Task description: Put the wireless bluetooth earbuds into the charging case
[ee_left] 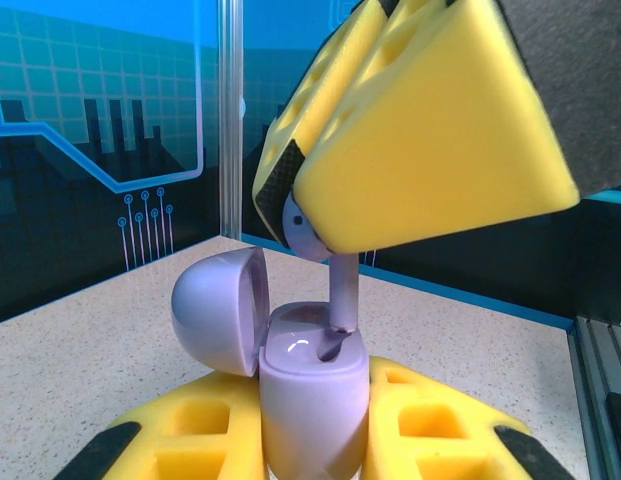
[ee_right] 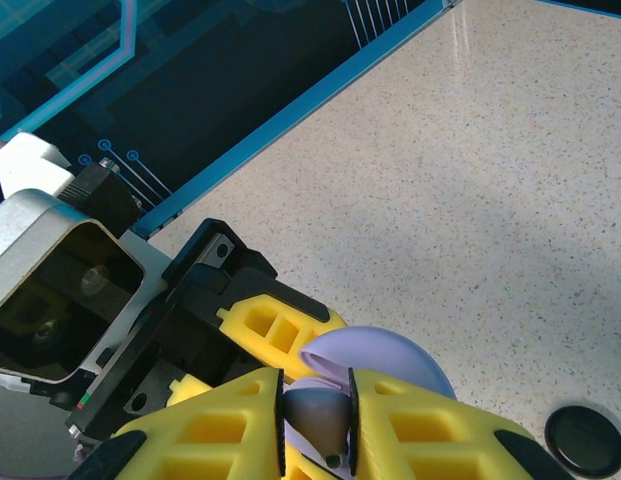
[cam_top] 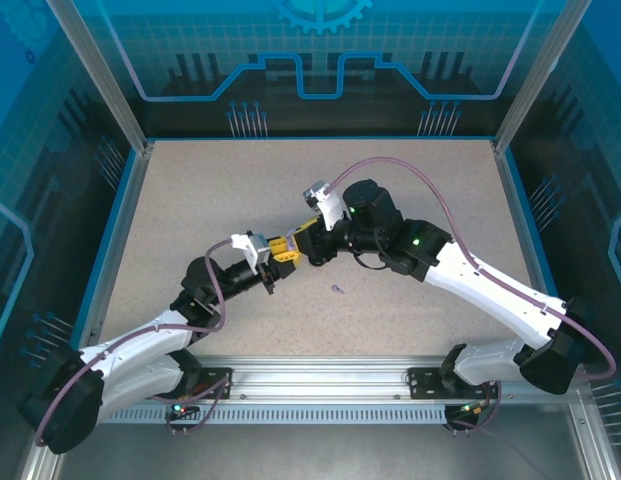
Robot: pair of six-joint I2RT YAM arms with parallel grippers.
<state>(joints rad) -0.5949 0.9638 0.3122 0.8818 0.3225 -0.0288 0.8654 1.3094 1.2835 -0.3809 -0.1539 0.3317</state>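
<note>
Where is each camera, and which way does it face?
Top external: above, behind the bases, looking down on the table; both arms show, left gripper meeting right gripper.
Left wrist: on the left arm, looking along its own fingers, shut on the lavender case.
Right wrist: on the right arm, looking down past its fingers, shut on a lavender earbud.
Both wrist views share case and earbud.

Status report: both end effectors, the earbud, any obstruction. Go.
Left end effector shut on lavender case, lid open. Right end effector shut on lavender earbud, stem tip at case socket. No obstruction.
</note>
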